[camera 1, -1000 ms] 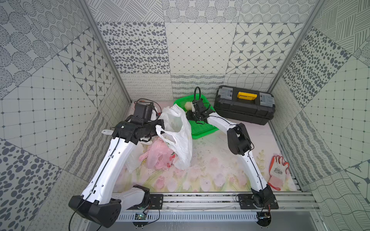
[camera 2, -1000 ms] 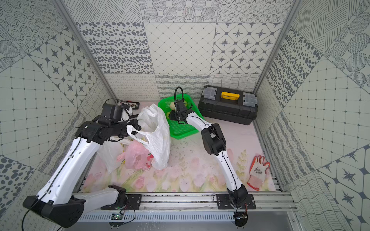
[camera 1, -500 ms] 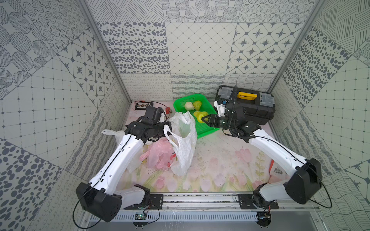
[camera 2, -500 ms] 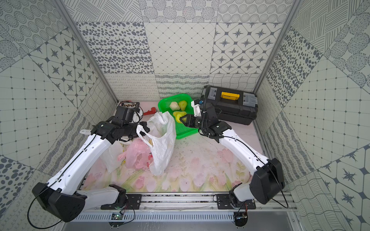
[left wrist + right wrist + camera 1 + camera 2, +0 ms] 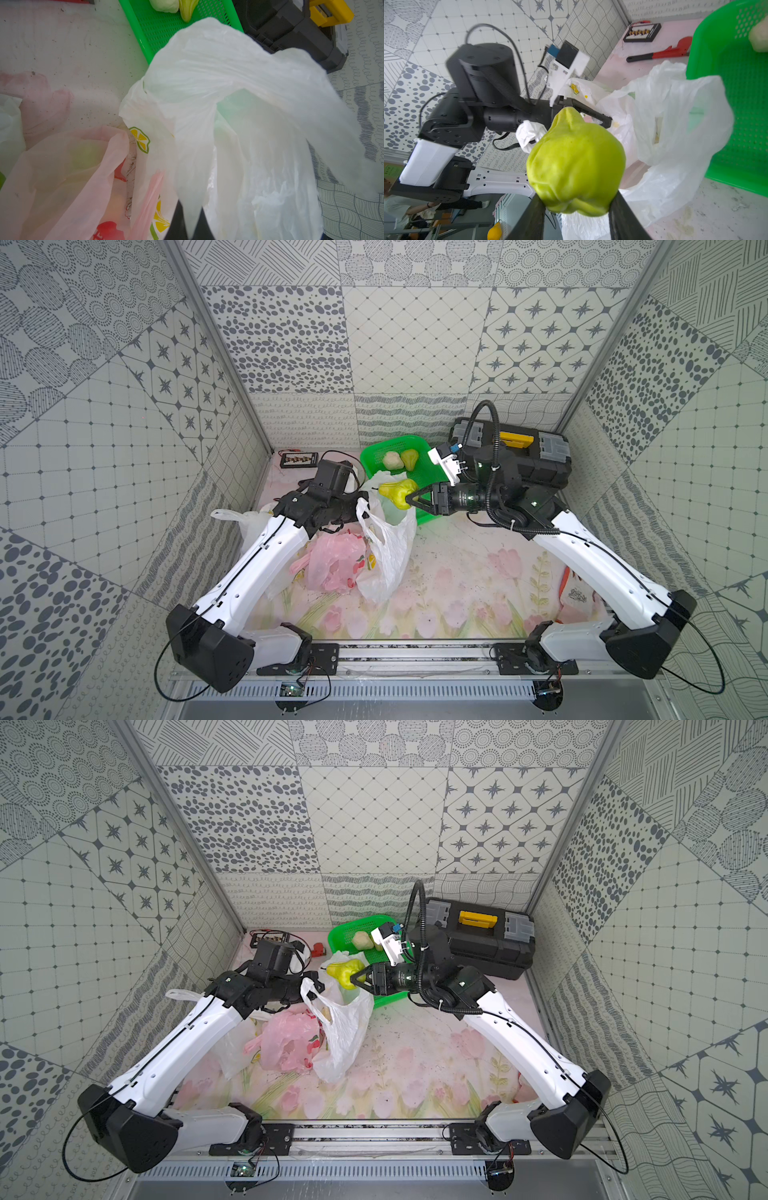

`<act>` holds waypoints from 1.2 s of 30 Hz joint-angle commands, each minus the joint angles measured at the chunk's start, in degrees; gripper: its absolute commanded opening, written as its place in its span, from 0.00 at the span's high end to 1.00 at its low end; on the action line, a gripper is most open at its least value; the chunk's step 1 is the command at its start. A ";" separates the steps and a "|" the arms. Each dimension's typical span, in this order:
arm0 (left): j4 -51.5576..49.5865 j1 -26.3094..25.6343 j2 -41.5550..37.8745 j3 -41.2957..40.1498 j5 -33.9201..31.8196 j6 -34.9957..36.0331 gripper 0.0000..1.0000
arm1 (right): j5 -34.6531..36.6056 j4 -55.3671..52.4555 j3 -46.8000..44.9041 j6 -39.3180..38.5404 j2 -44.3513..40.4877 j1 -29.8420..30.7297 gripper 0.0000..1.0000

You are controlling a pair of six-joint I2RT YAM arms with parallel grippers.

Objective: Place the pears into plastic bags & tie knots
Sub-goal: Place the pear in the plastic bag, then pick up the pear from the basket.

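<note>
Since half a second back, the right arm has swung its yellow-green pear (image 5: pixel 397 494) off the green basket (image 5: pixel 374 450) toward 9 o'clock; the fruit hangs over the mouth of the white lemon-print bag (image 5: pixel 386 556), grasped at its base by the right fingers (image 5: pixel 623 218). On the flowered worktop (image 5: pixel 457 572), the black toolbox (image 5: pixel 536 466) sits at 1 o'clock. The left fingers (image 5: pixel 176 224) are clenched on that bag's handle, holding it up. At its 9 o'clock slumps the pink bag (image 5: pixel 332 564), perhaps with fruit inside; the film blurs it. At 12 o'clock the green basket holds one pear and a whitish round thing.
</note>
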 commanded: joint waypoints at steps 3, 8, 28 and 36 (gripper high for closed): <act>6.58 -0.39 -2.38 -2.37 1.45 -1.29 1.00 | 3.11 -6.29 -3.72 1.30 3.83 0.59 0.77; 8.01 -2.68 -1.61 -2.67 3.84 -0.83 1.00 | 15.59 -17.48 5.37 -3.00 12.28 5.26 0.68; 1.92 1.30 -4.64 -11.88 -1.27 -5.63 1.00 | 4.83 -12.54 8.68 -5.63 8.96 -0.60 0.28; -1.99 4.86 -8.53 -10.39 -4.87 -4.05 1.00 | 13.68 0.98 6.92 2.40 11.13 -12.27 0.32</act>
